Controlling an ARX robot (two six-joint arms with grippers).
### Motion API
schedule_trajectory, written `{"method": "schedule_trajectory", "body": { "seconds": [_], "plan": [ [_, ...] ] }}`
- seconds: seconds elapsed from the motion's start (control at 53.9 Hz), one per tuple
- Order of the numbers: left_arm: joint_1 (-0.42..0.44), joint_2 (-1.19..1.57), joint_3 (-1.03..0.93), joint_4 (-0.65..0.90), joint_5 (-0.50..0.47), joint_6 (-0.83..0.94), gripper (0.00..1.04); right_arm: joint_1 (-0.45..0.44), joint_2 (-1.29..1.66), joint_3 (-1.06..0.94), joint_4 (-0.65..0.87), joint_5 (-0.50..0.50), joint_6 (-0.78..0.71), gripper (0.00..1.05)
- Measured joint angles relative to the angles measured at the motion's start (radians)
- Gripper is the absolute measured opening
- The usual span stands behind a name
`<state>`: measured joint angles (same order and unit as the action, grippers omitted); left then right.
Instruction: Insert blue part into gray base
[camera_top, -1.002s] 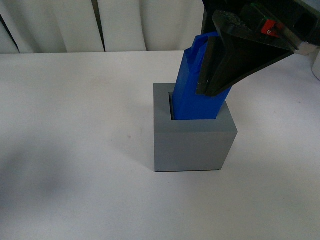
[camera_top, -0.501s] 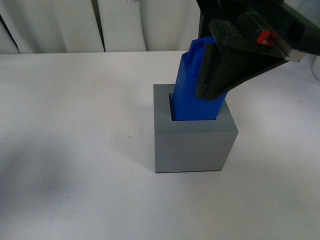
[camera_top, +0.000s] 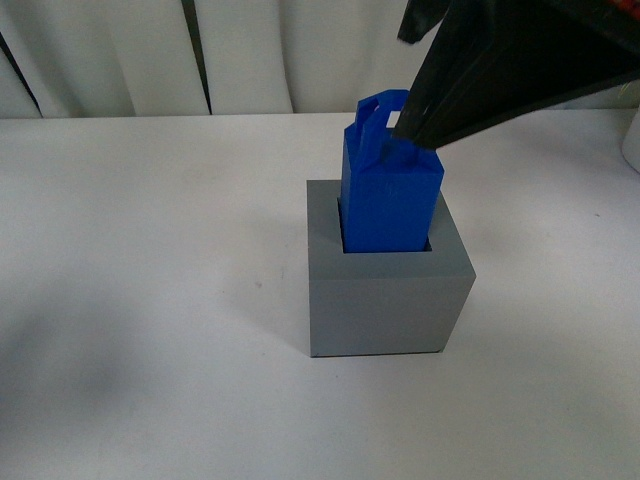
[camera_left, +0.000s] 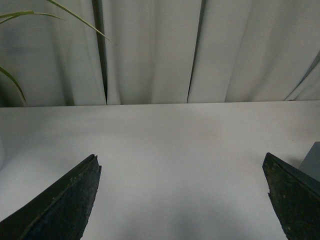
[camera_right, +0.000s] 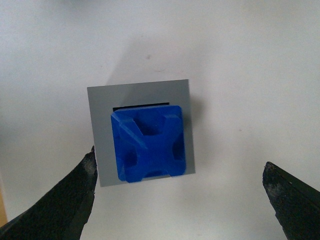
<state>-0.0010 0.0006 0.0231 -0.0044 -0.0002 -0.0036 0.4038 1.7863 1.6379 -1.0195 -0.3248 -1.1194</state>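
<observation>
Your right gripper (camera_right: 179, 161) hangs over the gray base (camera_top: 390, 300), pointing straight down, jaws spread wide and holding nothing. One finger (camera_top: 470, 90) is right by the handle (camera_top: 383, 105) of the blue part (camera_top: 388, 200); can't tell if it touches. The blue part stands upright in the base's recess (camera_right: 140, 106), upper half sticking out; your left gripper (camera_left: 180, 157) sits low over the table (camera_left: 165, 135), jaws wide apart, nothing between them.

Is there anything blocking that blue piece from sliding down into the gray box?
Nothing visible does. The blue part stands upright with its lower end inside the recess of the gray base. The right wrist view shows only a thin dark gap along one side of it. The right gripper hangs open above it.
</observation>
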Motion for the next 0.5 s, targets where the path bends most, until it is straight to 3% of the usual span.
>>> {"method": "schedule_trajectory", "body": {
  "seconds": [0.185, 0.371, 0.501],
  "plan": [
    [0.000, 0.000, 0.000, 0.000, 0.000, 0.000, 0.99, -0.052, -0.148, -0.144, 0.134, -0.065, 0.024, 0.97],
    [0.000, 0.000, 0.000, 0.000, 0.000, 0.000, 0.99, -0.163, -0.382, -0.409, 0.373, -0.192, 0.111, 0.97],
    [0.000, 0.000, 0.000, 0.000, 0.000, 0.000, 0.99, -0.258, -0.636, -0.694, 0.636, -0.248, 0.240, 0.97]
  ]
}}
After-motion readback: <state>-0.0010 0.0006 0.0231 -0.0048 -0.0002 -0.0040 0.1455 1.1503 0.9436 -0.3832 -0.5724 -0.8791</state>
